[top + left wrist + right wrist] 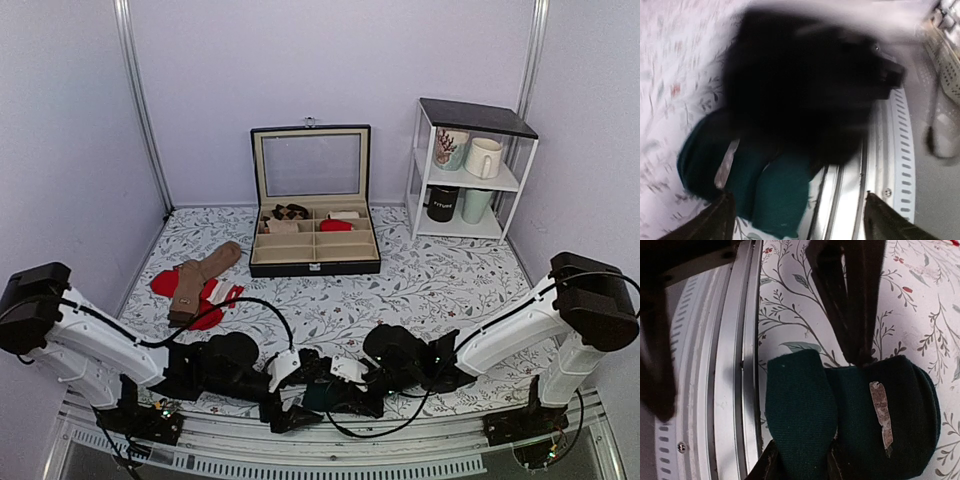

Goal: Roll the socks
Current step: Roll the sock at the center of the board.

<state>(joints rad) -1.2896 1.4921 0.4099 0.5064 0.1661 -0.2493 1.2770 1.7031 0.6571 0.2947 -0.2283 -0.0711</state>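
Observation:
The dark teal socks (322, 396) lie as a small rolled bundle on the floral table by its near edge, between my two grippers. In the right wrist view the bundle (890, 405) fills the lower frame, with a worn label patch on it. My right gripper (800, 467) is shut on a flat flap of the socks that sticks out toward the rail; it also shows in the top view (348, 390). My left gripper (800, 222) is open wide, and the socks (775, 195) lie just ahead of its fingers. The left wrist view is blurred, and the right gripper's black body hides the top of the bundle.
A metal rail (735, 365) runs along the table's near edge right beside the socks. Tan-brown socks (200, 280) lie over red socks (205, 318) at the left. An open black compartment case (314, 262) stands at the back centre, and a white shelf (470, 190) with mugs at the back right.

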